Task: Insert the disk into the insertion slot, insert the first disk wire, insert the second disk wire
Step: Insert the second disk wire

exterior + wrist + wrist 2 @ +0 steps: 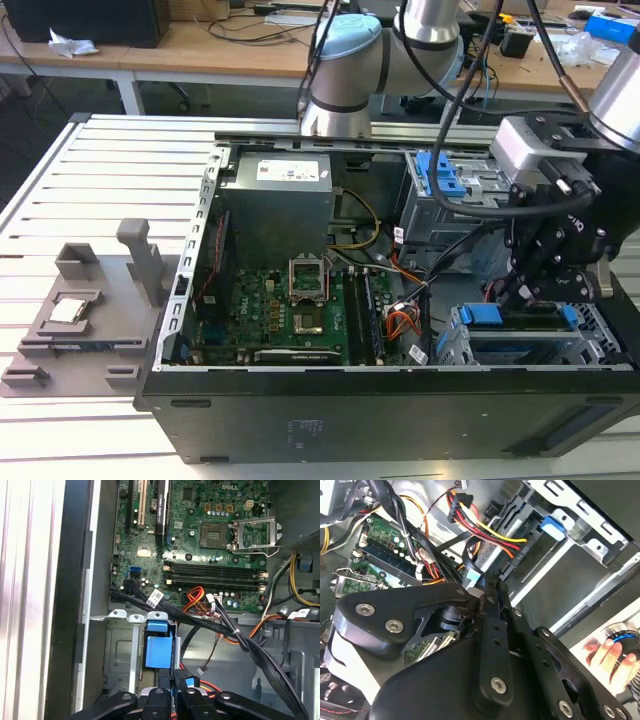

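Observation:
The disk (520,320) lies in the insertion slot (458,350), the silver cage at the case's front corner on the exterior view's right. Its blue carrier (159,651) sits inside the cage wall (120,652). My black gripper (517,288) hangs just above the disk's inner end. In both wrist views the gripper (176,701) is shut on a disk wire, a black cable ending in a connector (184,679) with a light blue tab (471,576). A red, yellow and black wire bundle (492,534) runs close beside the disk's end.
The open case shows the motherboard (300,300) and power supply (275,195). A taller grey cage with a blue tab (440,175) stands behind the gripper. Loose cables (235,632) cross between board and cage. A grey fixture (90,300) sits outside the case. A hand (610,652) rests nearby.

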Action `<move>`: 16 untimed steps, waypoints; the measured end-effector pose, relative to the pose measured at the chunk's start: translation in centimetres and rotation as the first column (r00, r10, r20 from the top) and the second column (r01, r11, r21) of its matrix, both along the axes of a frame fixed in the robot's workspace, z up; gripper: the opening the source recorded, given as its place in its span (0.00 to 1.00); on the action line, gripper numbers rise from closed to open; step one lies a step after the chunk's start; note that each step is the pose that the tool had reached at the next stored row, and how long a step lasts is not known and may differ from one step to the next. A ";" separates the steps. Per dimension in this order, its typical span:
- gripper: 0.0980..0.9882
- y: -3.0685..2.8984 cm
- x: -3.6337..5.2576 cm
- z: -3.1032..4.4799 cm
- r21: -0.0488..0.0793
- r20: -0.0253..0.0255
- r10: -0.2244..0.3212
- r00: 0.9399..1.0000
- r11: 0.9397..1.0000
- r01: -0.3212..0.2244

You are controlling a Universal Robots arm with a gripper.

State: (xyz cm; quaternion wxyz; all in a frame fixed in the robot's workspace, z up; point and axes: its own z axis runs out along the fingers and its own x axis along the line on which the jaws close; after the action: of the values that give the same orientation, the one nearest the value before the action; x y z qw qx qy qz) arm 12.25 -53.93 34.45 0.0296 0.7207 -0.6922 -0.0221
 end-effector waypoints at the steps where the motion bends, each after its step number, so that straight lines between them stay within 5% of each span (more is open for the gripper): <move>1: 0.06 -0.21 0.17 0.00 0.002 -0.001 0.000 1.000 1.000 0.000; 6: 0.06 -0.35 1.03 -0.16 0.003 -0.007 0.000 1.000 1.000 0.000; 16: 0.06 -0.16 1.62 -0.40 0.004 -0.009 0.000 1.000 1.000 0.000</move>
State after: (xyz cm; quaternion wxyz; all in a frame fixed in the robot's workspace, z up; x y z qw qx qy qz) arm 13.87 -54.09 34.06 0.0315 0.7206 -0.6921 -0.0267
